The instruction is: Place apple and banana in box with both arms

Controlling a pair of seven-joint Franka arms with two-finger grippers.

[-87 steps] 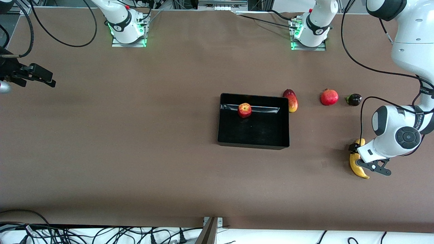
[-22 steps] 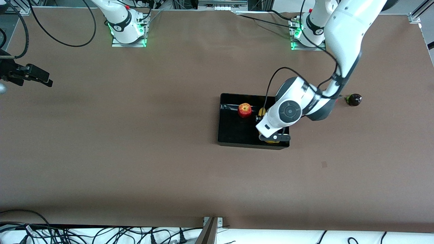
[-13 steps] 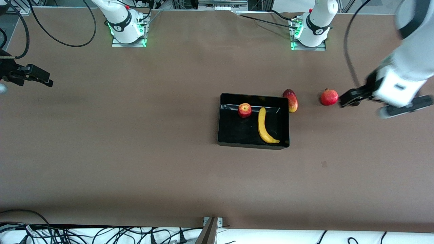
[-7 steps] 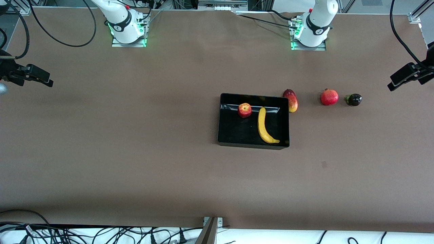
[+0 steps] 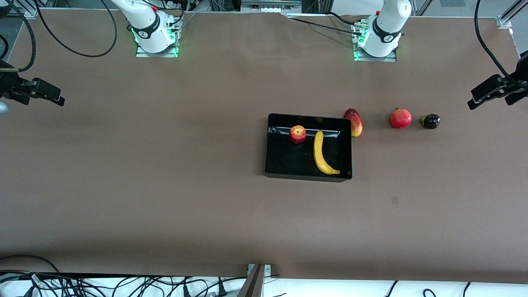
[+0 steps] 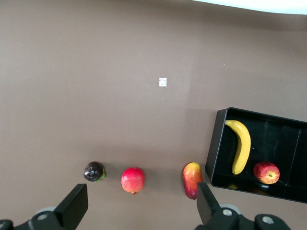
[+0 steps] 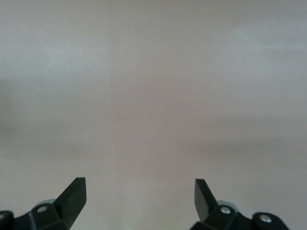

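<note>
Table (image 5: 165, 185): brown, broad.
Right gripper (image 5: 39, 94): empty, fingers spread wide, waiting over its own table end.
Box (image 5: 272, 165): apple (image 5: 298, 134) and banana (image 5: 321, 153) lie inside, looks finished.
Mango (image 5: 354, 122): beside box, unused.
Left gripper (image 5: 491, 93): spread wide, empty, parked over its own table end.

White arm bases (image 5: 381, 35) with black bands, green lights, looping black cables (image 5: 62, 41); black two-fingered tools (image 6: 139, 211)

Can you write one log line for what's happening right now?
apple, banana: in box | left gripper: open, empty | right gripper: open, empty
</note>
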